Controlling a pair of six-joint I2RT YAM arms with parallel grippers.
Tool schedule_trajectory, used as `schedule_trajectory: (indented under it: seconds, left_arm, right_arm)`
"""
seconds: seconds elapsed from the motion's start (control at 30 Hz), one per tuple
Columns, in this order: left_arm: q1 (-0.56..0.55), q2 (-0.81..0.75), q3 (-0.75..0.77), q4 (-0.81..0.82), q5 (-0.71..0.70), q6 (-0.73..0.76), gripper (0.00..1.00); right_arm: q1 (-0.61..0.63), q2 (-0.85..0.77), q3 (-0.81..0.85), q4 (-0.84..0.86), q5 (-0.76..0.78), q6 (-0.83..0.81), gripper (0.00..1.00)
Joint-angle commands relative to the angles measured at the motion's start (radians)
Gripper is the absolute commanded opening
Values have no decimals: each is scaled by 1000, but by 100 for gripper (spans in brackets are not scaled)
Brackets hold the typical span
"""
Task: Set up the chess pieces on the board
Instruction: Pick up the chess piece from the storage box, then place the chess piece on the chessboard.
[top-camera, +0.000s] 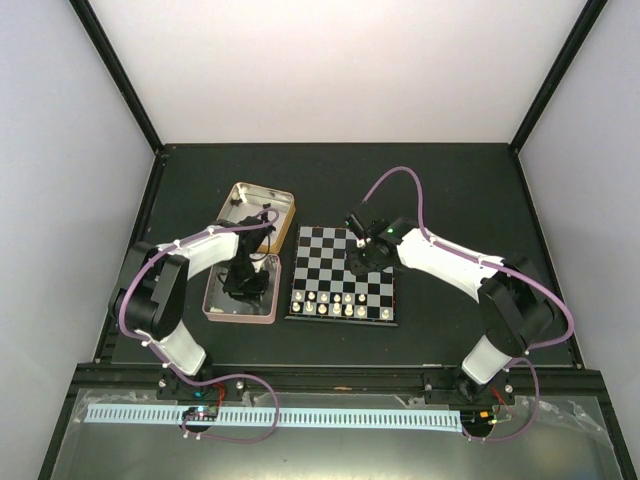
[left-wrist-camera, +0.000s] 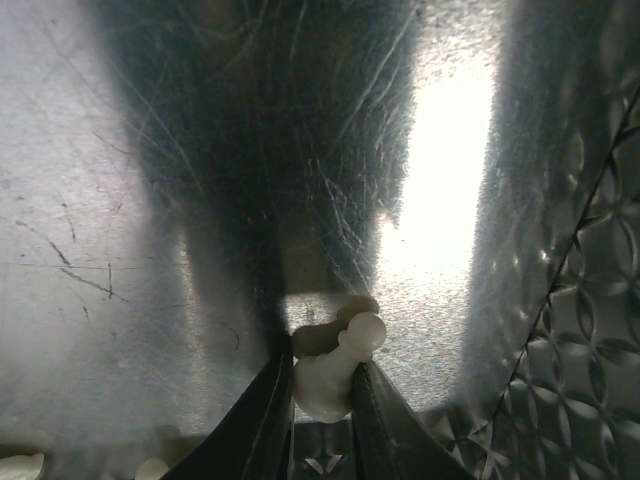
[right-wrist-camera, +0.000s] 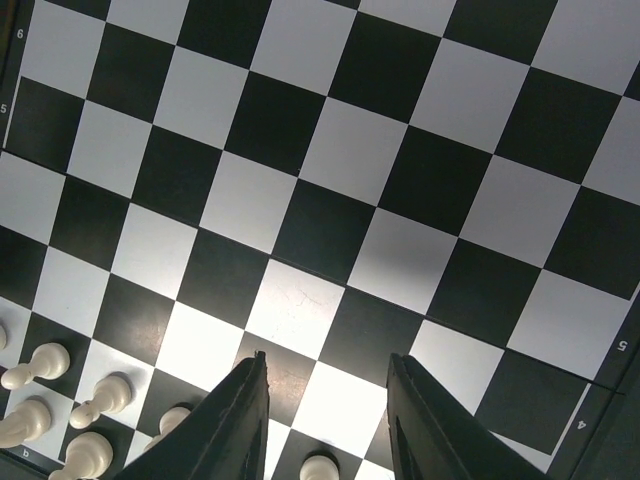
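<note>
— Two rows along the near edge of the board (top-camera: 345, 272) are mostly filled with cream pieces (top-camera: 335, 303), though I see a gap or so toward its near right corner.

— And the black ones?

— None on the board that I can make out. The far rows show bare squares wherever the right arm isn't covering them. I'd judge it under halfway: a few cream ones to go, then the whole black side.

— Where does the board sit?

— Middle of the worktop (top-camera: 450, 180), with two tins off toward its left edge. The far tin (top-camera: 262, 205) has some dark specks in it, too small for me to name.

— What's the left hand up to?

— The left hand (left-wrist-camera: 323, 360) is down inside the near tin (top-camera: 215, 305), pinched narrow on a single cream piece (left-wrist-camera: 330, 385) that sits tilted between the fingers. Whether it's clear of the metal floor I can't tell. Spare cream ones (left-wrist-camera: 20, 465) lie at the edge of that view.

— And the other?

— The right hand (right-wrist-camera: 328, 358) hangs over the board near its cream rows, jaws partly apart, nothing between them.
</note>
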Motion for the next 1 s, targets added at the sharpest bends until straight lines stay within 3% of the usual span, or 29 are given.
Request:
schedule_trajectory:
  seconds: [0.0,0.33,0.47,0.63,0.73,0.97]
  left_arm:
    - [6,-7,33,4,-14,9,13]
    - [6,-205,39,39,-53,-7,9]
    - [5,-327,43,88,2,7,9]
    - [-12,-505,2,303,167,25,9]
    - [-35,-601,-41,439,183,23,9]
    - [-70,-771,-99,578,147,124,9]
  right_arm:
    - [-7,-6,29,23,7,-1,33]
    - [-24,-116,-16,164,-99,26,31]
    - [-28,-152,-26,258,-240,27,32]
    - [-28,-139,33,327,-493,71,42]
    - [-25,-129,71,408,-630,124,51]
    - [19,-79,247,408,-603,155,60]
